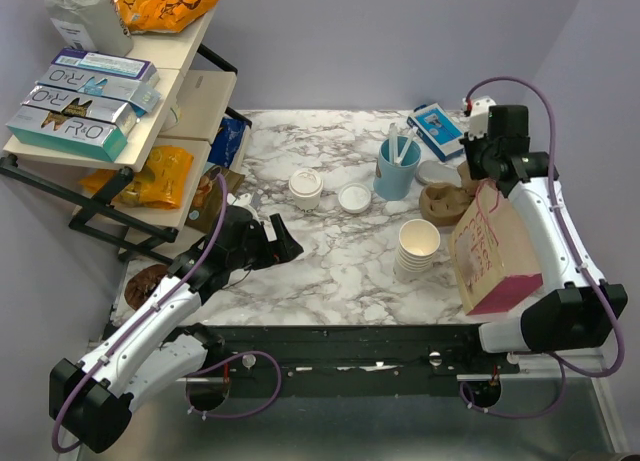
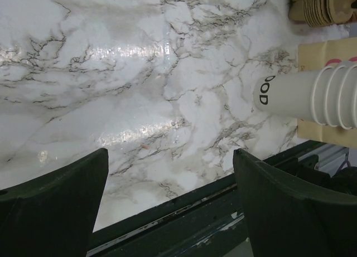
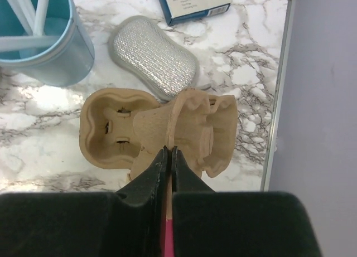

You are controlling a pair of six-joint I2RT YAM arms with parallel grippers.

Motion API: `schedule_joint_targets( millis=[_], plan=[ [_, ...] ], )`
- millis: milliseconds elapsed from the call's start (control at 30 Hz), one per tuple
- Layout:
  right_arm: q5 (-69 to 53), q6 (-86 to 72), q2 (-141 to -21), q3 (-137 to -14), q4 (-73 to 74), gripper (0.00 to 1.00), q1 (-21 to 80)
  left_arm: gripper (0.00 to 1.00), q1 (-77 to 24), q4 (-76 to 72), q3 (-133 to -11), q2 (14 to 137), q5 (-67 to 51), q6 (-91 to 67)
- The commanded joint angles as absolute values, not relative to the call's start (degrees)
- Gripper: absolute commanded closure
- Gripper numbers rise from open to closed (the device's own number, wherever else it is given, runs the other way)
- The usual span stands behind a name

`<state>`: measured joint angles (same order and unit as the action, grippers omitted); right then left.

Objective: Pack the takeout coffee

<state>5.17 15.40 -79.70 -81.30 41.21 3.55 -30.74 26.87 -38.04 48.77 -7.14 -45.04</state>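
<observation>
The packing has hardly begun, judging by how things lie: the takeout coffee [image 1: 305, 188], lid on, stands by itself on the desk [image 1: 340, 281], left of the middle and a little toward the far edge, well apart from the paper bag [image 1: 492, 253]. The bag stands upright by the right edge, toward the near-right corner. Nothing shows inside it from these views, though its mouth is hard to see. What looks done is only the readying of the bag. What is left is the real work: taking up the cup, carrying it across and lowering it in upright. The right pincer [image 3: 169, 150] has its jaws all but together on a thin brown sheet with a sliver of pink below. By the overhead view this is the edge of the cardboard cup carrier, so I judge that it holds the carrier up on edge, beside the bag. The left pincer [image 2: 170, 154] stands wide open with nothing between its fingers, and only bare marble lies under them. It hangs over the near-left part of the desk, nearer the coffee than the other arm is, with the stack of lidless cups [image 2: 312, 95] off to its side. The cup is touched by neither of the 2 arms.
</observation>
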Motion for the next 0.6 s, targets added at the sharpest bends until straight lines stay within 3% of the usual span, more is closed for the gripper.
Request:
schedule_joint_targets(
  millis=[0,133,333,567],
  plan=[
    [16.0,21.3,-76.7,-77.4,33.4,0.99,9.1,0.01,-30.4,26.7,-38.8,48.1,-7.9,-44.9],
    [21.9,26.3,-73.7,-76.5,25.7,0.99,12.1,0.01,-30.5,26.7,-38.9,48.0,-7.9,-45.3],
    [20.5,36.0,-69.4,-74.0,12.0,0.99,16.9,0.01,-30.5,27.6,-39.1,46.6,-7.9,-45.8],
    [28.3,41.2,-73.4,-77.6,11.1,0.99,17.1,0.01,-30.5,29.4,-39.1,44.4,-7.2,-47.0]
  ],
)
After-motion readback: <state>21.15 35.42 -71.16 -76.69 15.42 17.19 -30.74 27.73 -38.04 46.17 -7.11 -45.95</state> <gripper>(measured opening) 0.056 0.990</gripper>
